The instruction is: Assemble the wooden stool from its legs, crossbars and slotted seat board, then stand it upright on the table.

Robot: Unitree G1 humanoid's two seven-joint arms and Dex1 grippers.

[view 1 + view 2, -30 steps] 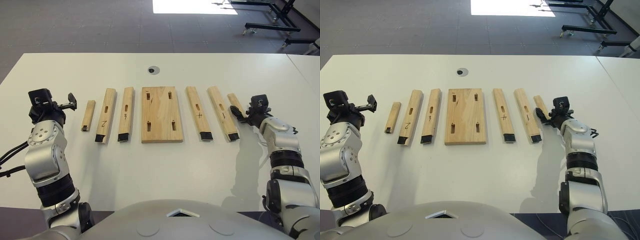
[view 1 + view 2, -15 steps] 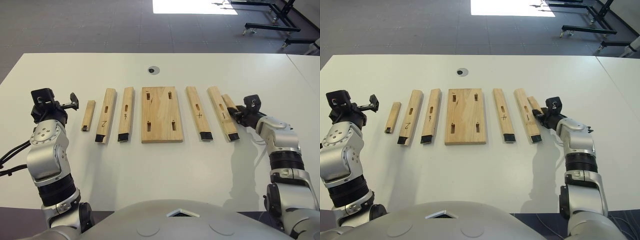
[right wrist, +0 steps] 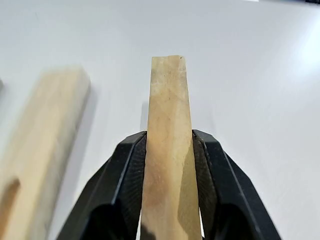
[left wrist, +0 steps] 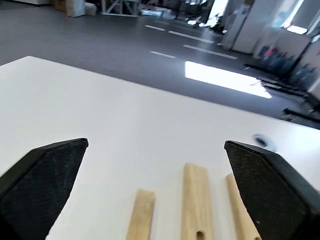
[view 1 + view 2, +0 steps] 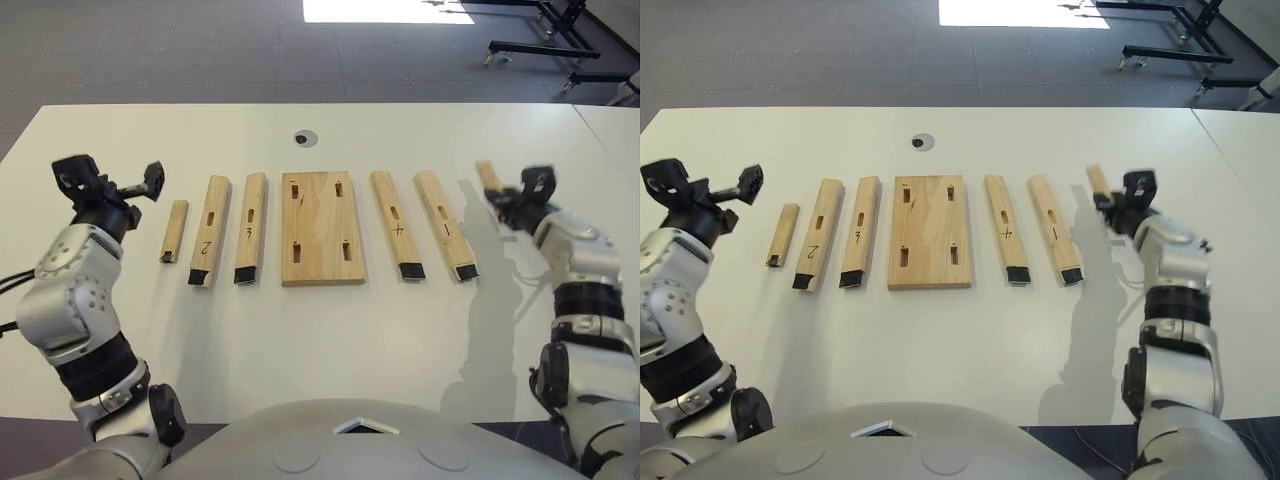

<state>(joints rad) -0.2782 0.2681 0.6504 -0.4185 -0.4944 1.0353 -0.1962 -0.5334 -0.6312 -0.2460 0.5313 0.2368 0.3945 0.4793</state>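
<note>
And here's the white table (image 5: 300, 340), parts fanned out in a single row across it. Dead centre lies the slotted seat board (image 5: 322, 228), flat, four small slots showing in its face, and everything gets placed off that board. On the robot's left of the seat board lie two long legs side by side: the inner left leg (image 5: 251, 227) just beside the board, the outer left leg (image 5: 208, 230) next out, each with a slot in its upper face and a dark tip at the end nearer the robot. Mirror picture on the right of the seat board: the inner right leg (image 5: 395, 223) close by, the outer right leg (image 5: 445, 223) beyond it, both flat, both dark-tipped. Farther left of the board, past both legs, rests the short left crossbar (image 5: 174, 231), flat on the table. Now the action: well right of the seat board, beyond the outer right leg, the right gripper (image 5: 508, 203) has its two black fingers clamped on the right crossbar (image 3: 169, 90), which is held off the table. Far left of the board, past the left crossbar, the left gripper (image 4: 156, 145) hangs above the table, fingers spread wide, nothing between them. Behind the seat board sits a small round grommet (image 5: 301, 139)
</note>
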